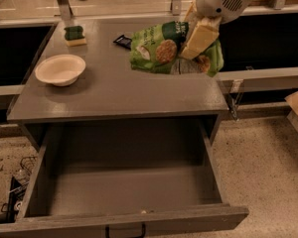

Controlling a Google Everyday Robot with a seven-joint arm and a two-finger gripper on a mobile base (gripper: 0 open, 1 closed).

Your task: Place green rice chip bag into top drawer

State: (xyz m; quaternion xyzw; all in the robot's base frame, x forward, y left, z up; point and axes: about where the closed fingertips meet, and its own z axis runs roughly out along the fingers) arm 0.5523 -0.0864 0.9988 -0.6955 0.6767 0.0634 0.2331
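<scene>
gripper (197,37): mine, over the back right of the table (114,90), squeezed tight on the green rice chip bag (156,51).
green rice chip bag: held in my gripper, above the table.
top drawer (129,190): pulled open under the table.
also on the table: white bowl (60,69), sponge (75,34), black wrapper (122,41).

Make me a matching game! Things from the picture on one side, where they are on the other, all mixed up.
1 green rice chip bag
2 bowl
3 top drawer
4 gripper

A pulled open under the tabletop
B tabletop's left side
C over the tabletop's back right
D held in the jaws

Pairs: 1-D, 2-B, 3-A, 4-C
</scene>
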